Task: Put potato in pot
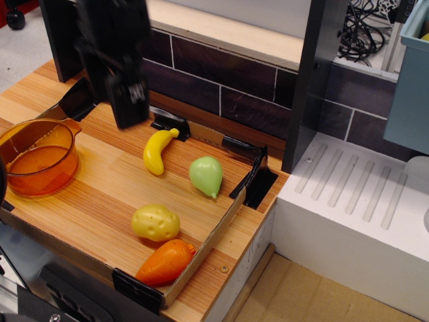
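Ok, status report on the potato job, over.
Blurred black gripper up high, jaws unreadable. Lumpy pale-yellow toy potato untouched beside the carrot. Translucent orange plastic pot empty.
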